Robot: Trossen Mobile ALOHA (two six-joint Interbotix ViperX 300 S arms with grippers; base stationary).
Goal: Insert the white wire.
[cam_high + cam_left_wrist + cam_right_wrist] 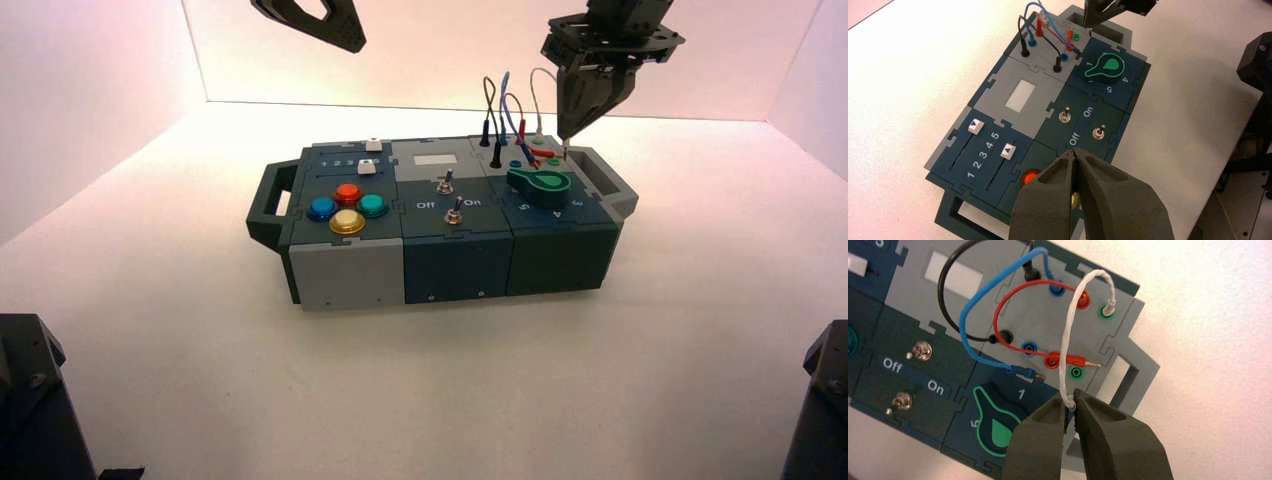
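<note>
High view: the box stands on the white worktop. My right hand points down over the wire panel at the box's far right corner, beside the right handle. The white wire arches up from that panel to my fingertips. My left hand hangs high above the box's far left side, only partly in view. The green knob sits just in front of the wire panel.

Left wrist view: my left hand is pressed together with nothing between its pads, above the near end of the box with the red button below it. Two sliders lie beside the numerals 1 to 5.

Right wrist view: my right hand pinches the free end of the white wire (the grip sits right at the plug tip). The other end is seated in the far green socket. The near green socket is open, just beyond my fingertips. The red wire, blue wire and black wire loop over the same grey panel; one red plug and one blue plug lie loose on it.
</note>
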